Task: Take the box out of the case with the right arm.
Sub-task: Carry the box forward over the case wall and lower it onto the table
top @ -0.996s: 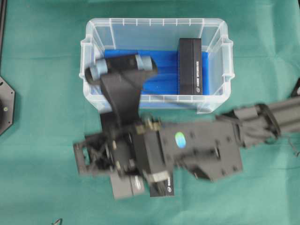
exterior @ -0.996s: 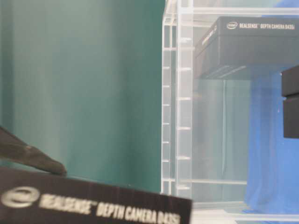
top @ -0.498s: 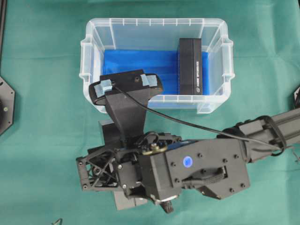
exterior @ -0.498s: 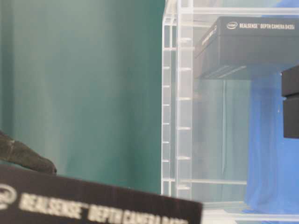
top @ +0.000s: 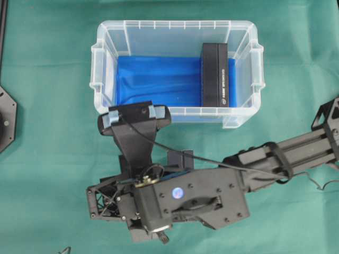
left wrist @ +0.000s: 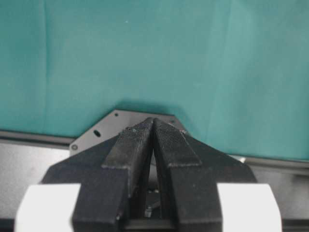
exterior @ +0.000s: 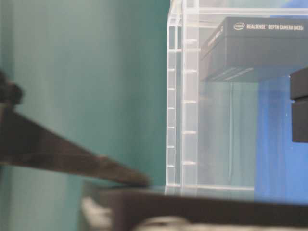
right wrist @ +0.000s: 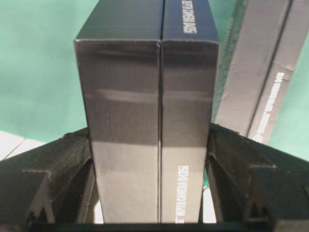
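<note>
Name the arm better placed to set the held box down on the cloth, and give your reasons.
Right. Its end effector grips the box between both fingers, outside the case, over the green cloth. The left end effector is shut, empty, by a black plate.

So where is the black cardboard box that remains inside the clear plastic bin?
In the overhead view, the black box stands at the bin's right end.
</note>
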{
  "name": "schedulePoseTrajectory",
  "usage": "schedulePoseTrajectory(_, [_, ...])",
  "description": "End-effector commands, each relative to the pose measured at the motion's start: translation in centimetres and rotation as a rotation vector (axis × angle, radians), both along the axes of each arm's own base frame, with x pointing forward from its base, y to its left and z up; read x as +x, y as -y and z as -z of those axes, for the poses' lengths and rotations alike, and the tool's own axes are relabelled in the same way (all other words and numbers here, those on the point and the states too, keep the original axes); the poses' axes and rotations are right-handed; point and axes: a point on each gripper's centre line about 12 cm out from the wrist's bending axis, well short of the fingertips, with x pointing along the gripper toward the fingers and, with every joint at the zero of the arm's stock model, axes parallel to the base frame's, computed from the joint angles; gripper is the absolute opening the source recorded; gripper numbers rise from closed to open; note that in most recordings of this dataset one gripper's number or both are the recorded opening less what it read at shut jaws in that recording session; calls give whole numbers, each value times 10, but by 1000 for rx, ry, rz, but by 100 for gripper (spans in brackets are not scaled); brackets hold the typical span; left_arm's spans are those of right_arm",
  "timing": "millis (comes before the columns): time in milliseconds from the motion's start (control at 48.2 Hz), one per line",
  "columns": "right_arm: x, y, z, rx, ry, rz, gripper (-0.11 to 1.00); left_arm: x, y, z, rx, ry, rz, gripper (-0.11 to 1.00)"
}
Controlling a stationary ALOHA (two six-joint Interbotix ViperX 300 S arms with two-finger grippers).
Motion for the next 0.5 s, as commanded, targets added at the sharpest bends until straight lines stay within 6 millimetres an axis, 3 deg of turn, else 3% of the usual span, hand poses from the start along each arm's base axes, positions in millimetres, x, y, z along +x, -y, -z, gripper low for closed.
schedulePoseTrajectory(0, [-1,2,-4,30,14,7,68,1,-1,-8,1,26,-4,0])
schedulePoseTrajectory(270, [19,5,46,65,43,19,68,1,-1,-8,1,25,-2,0])
schedulePoseTrajectory(477, [22,7,79,107,17,47,68,1,0,-8,1,26,-1,0])
